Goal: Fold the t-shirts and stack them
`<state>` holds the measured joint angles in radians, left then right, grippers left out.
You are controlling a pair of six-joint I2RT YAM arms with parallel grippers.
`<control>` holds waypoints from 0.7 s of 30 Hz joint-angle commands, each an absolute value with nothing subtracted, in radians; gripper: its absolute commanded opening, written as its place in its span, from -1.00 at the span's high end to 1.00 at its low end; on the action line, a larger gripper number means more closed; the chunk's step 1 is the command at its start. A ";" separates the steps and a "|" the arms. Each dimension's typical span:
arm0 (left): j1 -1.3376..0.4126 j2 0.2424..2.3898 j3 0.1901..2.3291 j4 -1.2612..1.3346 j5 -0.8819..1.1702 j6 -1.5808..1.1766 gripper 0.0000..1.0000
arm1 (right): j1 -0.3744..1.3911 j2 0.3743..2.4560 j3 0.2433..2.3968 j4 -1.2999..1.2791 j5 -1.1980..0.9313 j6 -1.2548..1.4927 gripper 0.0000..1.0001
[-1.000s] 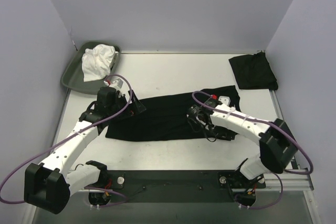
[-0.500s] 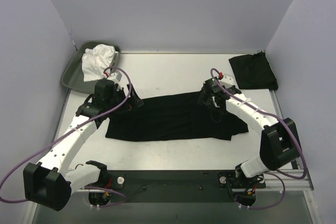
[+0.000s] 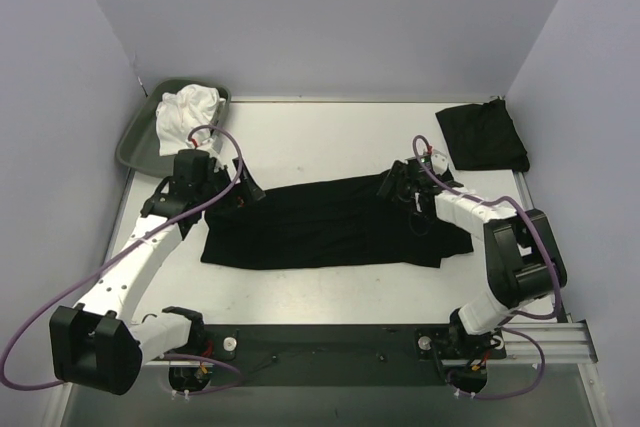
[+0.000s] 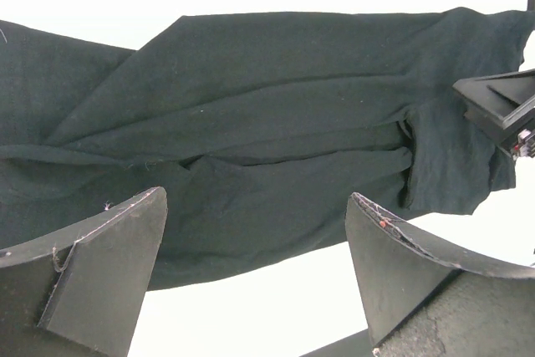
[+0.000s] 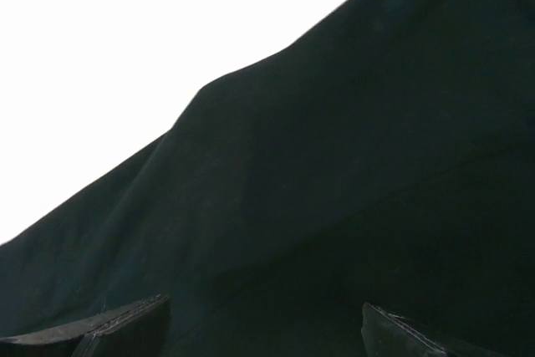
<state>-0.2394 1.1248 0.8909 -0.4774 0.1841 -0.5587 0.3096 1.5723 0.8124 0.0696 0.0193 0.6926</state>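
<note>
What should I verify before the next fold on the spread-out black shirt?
1. The left gripper is open and empty: ok.
2. The right gripper is open and empty: ok.
3. The spread t-shirt lies smooth: not ok, creases and a bunched fold show.
4. Both grippers sit at its far edge: not ok, the left one hovers high above the shirt.
5. The folded t-shirt at the far right has nothing on top: ok.
6. Right fingertips touch the cloth: cannot tell.

Right wrist view: spread t-shirt [image 5: 351, 206] runs off right and bottom edges; right pincer [image 5: 266, 336] cropped to two finger stubs. Left wrist view: shirt's left end cut off. Top view: right arm [image 3: 470, 219] hides shirt's far right corner; folded t-shirt [image 3: 482, 137] layers unreadable.
</note>
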 commanded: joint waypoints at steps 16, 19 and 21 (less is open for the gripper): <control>-0.164 1.095 0.916 -0.499 0.225 -0.526 -0.95 | 0.189 1.946 1.145 0.036 -0.135 0.772 -1.00; -0.160 1.072 0.902 -0.503 0.224 -0.528 -0.95 | 0.187 2.061 1.341 -0.047 -0.194 0.775 -1.00; -0.156 1.063 0.896 -0.503 0.224 -0.531 -0.95 | 0.189 2.169 1.460 -0.102 -0.231 0.790 -1.00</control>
